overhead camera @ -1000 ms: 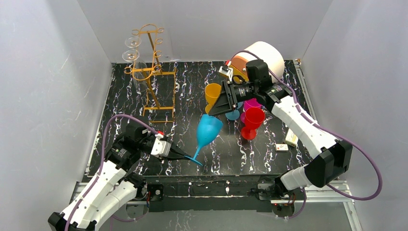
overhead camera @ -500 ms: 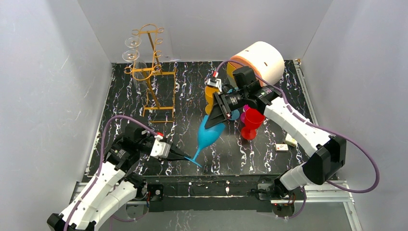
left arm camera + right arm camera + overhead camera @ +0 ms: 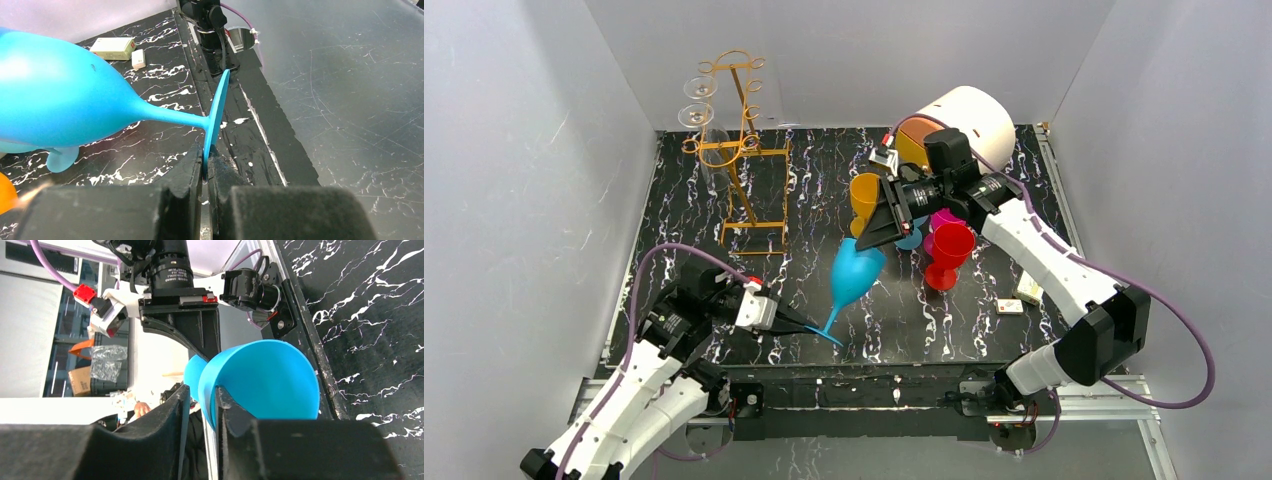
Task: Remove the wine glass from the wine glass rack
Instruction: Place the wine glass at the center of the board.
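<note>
The gold-orange wine glass rack stands at the back left, with clear glasses hanging from its hooks. A blue wine glass is held tilted above the table, off the rack. My left gripper is shut on the edge of its round foot, and the bowl reaches away to the back. My right gripper straddles the bowl's rim. One finger is inside against the wall, and the other stands just clear of the outside.
An orange cup, a magenta glass and a red glass crowd behind the right gripper. A white and orange cylinder lies at the back right. Two small boxes sit near the right edge.
My right gripper came down onto the blue glass's rim and its jaws narrowed around it. The left gripper kept its hold on the foot.
</note>
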{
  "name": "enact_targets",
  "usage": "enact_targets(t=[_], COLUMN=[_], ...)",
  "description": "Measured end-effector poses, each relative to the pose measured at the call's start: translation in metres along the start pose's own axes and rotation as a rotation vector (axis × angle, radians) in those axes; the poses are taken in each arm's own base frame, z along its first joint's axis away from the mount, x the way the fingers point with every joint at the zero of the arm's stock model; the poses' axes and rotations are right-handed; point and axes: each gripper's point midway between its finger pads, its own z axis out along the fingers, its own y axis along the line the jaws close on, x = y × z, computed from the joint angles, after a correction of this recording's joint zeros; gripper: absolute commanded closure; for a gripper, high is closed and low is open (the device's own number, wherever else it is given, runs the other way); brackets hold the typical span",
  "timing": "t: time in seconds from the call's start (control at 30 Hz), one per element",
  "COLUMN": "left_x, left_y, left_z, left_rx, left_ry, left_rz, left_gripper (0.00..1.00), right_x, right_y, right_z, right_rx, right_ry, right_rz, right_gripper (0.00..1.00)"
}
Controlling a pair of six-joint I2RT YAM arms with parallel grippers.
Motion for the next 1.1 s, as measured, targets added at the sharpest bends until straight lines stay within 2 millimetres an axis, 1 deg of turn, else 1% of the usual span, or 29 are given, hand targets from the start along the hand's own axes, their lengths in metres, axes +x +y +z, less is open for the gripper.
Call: enact_targets(t=[0.23, 0.33, 0.43, 0.47, 0.6, 0.63, 0.77, 0.8, 0.83, 0.97, 1.0, 1.1], left_x=[0.002, 0.003, 0.001, 0.0, -0.002, -0.002, -0.001, -0.001, -0.001, 0.0, 0.0, -0.002], left_y=[0.001, 0.002, 0.005, 0.006, 0.009, 0.009, 0.009, 0.008, 0.008, 0.009, 0.009, 0.01], left_z=[0.001, 0.002, 0.001, 0.001, 0.0, 0.0, 0.0, 0.0, 0.0, 0.0, 0.0, -0.001], left_rx=[0.01, 0.011, 0.004, 0.0, -0.011, -0.014, -0.014, -0.014, -0.013, -0.019, -0.022, -0.036], left_ry=[0.0, 0.002, 0.003, 0.003, 0.007, 0.009, 0.013, 0.013, 0.014, 0.02, 0.022, 0.026], left_rz=[-0.002, -0.002, 0.019, 0.026, 0.038, 0.037, 0.031, 0.029, 0.027, 0.023, 0.024, 0.029], left_gripper=[1.0, 1.0, 1.0, 1.0, 1.0, 1.0, 1.0, 1.0, 1.0, 1.0, 0.97, 0.8], right_x=[0.008, 0.012, 0.011, 0.011, 0.013, 0.013, 0.016, 0.016, 0.016, 0.017, 0.016, 0.015], right_y=[0.002, 0.008, 0.017, 0.02, 0.018, 0.017, 0.016, 0.015, 0.015, 0.016, 0.017, 0.019], right_z=[0.001, -0.002, -0.005, -0.005, -0.005, -0.005, -0.005, -0.004, -0.004, -0.004, -0.004, -0.004], right_rx=[-0.062, -0.078, -0.092, -0.097, -0.094, -0.094, -0.106, -0.108, -0.109, -0.122, -0.125, -0.127], right_ry=[0.036, 0.057, 0.068, 0.07, 0.077, 0.079, 0.088, 0.089, 0.089, 0.094, 0.093, 0.089], right_rz=[0.016, -0.006, -0.038, -0.054, -0.054, -0.052, -0.036, -0.026, -0.021, -0.012, -0.016, -0.022], right_gripper=[0.68, 0.68, 0.68, 0.7, 0.86, 0.87, 0.88, 0.91, 0.98, 0.99, 0.99, 0.99])
